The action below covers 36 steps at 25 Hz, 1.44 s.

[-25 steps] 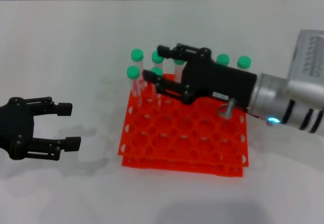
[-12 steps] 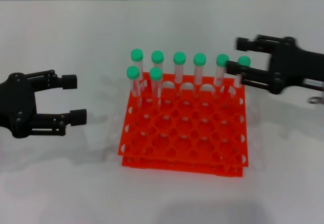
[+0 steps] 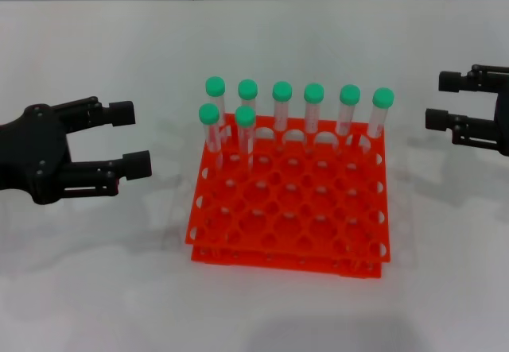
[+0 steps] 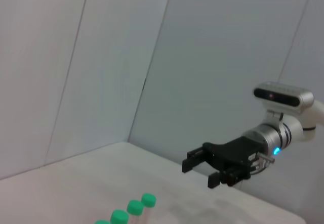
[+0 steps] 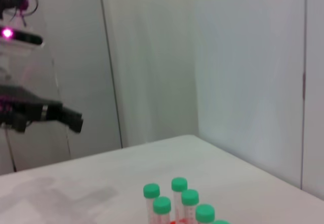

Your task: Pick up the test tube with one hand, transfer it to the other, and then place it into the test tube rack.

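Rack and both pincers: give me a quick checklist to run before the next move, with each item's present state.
1. Rack sits flat on the table: ok.
2. Eight tubes stand upright in the rack, six in the back row, two in the second row: ok.
3. Left pincer open, holding nothing, clear of the rack: ok.
4. Right pincer open, holding nothing, clear of the rack: ok.
5. Another tube waiting on the table to be picked: not ok, none visible.
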Available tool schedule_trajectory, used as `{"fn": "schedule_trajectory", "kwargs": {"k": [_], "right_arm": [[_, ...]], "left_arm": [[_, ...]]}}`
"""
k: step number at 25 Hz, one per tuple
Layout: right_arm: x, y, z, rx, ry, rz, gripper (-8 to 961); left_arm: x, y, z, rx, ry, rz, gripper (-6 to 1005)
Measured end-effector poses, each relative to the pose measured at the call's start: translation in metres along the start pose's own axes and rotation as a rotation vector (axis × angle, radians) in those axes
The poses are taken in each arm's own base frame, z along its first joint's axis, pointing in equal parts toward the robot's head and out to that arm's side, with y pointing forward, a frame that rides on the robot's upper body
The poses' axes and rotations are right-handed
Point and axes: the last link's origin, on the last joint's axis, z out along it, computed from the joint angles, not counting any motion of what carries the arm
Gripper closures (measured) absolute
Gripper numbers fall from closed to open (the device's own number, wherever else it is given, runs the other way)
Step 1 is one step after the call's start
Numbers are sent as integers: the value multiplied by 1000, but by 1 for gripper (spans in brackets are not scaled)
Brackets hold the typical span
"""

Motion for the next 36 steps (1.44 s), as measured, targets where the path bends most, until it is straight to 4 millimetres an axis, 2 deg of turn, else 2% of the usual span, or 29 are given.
{"fn": "schedule_trajectory", "kwargs": {"k": [7,13,36], "right_arm": [[-4,-3,-10,10,-7,-8,291],[-2,-2,-12,1,0,7,120],[2,2,-7,-23,27,29,110]], "left_arm": [[1,1,0,0,18,-39,116],[2,0,-2,2,16,-48,116],[3,-1,-5,7,-2,-41,116]]}}
